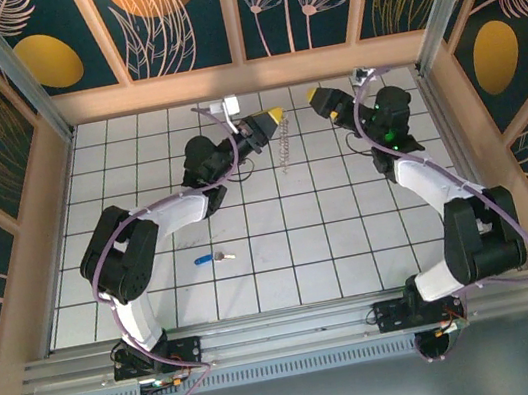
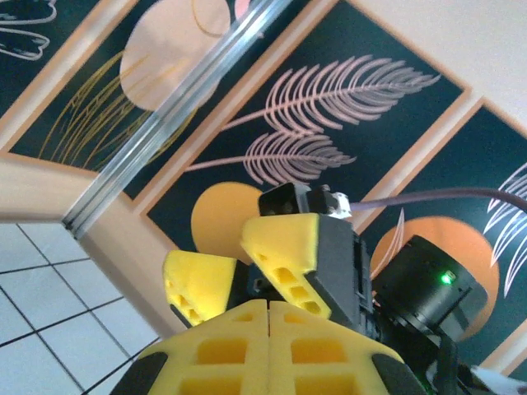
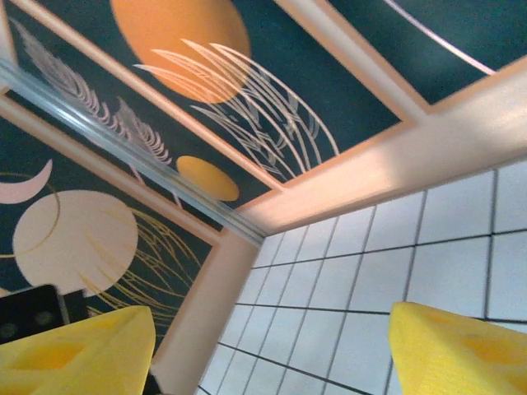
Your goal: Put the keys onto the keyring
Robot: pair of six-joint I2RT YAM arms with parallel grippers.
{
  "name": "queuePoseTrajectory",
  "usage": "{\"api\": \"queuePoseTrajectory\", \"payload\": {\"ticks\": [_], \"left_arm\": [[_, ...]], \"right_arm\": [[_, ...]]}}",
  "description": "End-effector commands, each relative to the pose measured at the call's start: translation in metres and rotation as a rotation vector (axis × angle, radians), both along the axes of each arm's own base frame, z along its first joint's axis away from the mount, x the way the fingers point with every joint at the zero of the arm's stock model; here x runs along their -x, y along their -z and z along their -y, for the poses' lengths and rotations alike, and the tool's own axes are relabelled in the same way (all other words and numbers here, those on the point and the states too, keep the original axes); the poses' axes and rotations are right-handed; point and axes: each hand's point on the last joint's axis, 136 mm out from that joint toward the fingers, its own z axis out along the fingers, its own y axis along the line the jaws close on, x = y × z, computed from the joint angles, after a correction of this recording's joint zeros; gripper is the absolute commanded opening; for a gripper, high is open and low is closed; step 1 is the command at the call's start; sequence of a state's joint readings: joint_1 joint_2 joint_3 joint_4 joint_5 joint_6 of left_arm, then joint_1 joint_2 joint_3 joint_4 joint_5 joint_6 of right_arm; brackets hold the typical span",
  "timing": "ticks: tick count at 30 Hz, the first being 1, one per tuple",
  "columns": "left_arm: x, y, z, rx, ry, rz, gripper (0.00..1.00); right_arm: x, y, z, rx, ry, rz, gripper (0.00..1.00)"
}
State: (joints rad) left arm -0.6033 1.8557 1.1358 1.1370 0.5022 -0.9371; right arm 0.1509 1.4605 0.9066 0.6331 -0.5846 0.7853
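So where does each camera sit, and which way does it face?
Top camera: above and behind the arms, looking down on the tiled table, the left gripper, the right gripper and the blue key.
Left wrist camera: behind the left gripper, looking past its own shut yellow fingers at the open right gripper and the painted wall.
Right wrist camera: behind the right gripper, looking between its own open yellow fingers at tiles and the wall.
Shared: top and left wrist both show the right gripper.

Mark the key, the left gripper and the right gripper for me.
the key (image 1: 212, 259), top view, where blue head meets blade.
left gripper (image 1: 275, 115), top view, tip of the shut yellow fingers.
right gripper (image 3: 268, 354), right wrist view, gap between parted yellow fingers.
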Motion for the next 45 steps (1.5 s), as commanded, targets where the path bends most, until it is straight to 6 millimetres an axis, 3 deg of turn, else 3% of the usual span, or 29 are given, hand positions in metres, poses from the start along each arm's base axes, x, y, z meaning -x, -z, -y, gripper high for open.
{"api": "queuePoseTrajectory", "payload": {"ticks": [1, 4, 5, 12, 15, 20, 29, 45], "left_arm": [[0.007, -0.008, 0.013, -0.088, 0.053, 0.089, 0.00], [0.008, -0.007, 0.018, -0.135, 0.080, 0.105, 0.00], [0.009, -0.007, 0.020, -0.149, 0.090, 0.108, 0.00], [0.011, -0.003, 0.026, -0.207, 0.140, 0.124, 0.00], [0.011, -0.001, 0.027, -0.214, 0.159, 0.119, 0.00], [0.013, 0.000, 0.029, -0.207, 0.207, 0.115, 0.00], [0.019, 0.003, 0.031, -0.195, 0.271, 0.101, 0.00], [0.024, 0.003, 0.030, -0.134, 0.299, 0.081, 0.00]], "right_arm": [[0.003, 0.010, 0.000, -0.066, -0.059, -0.034, 0.77], [0.004, 0.019, -0.002, -0.049, -0.078, -0.049, 0.83], [0.006, 0.020, -0.001, -0.050, -0.076, -0.047, 0.98], [0.030, 0.009, 0.000, -0.084, -0.091, 0.032, 0.99], [0.043, 0.002, 0.000, -0.101, -0.110, 0.074, 0.92], [0.066, -0.011, -0.010, -0.137, -0.207, 0.153, 0.70], [0.081, -0.019, -0.030, -0.154, -0.296, 0.210, 0.44], [0.076, -0.019, -0.043, -0.175, -0.320, 0.203, 0.24]]}}
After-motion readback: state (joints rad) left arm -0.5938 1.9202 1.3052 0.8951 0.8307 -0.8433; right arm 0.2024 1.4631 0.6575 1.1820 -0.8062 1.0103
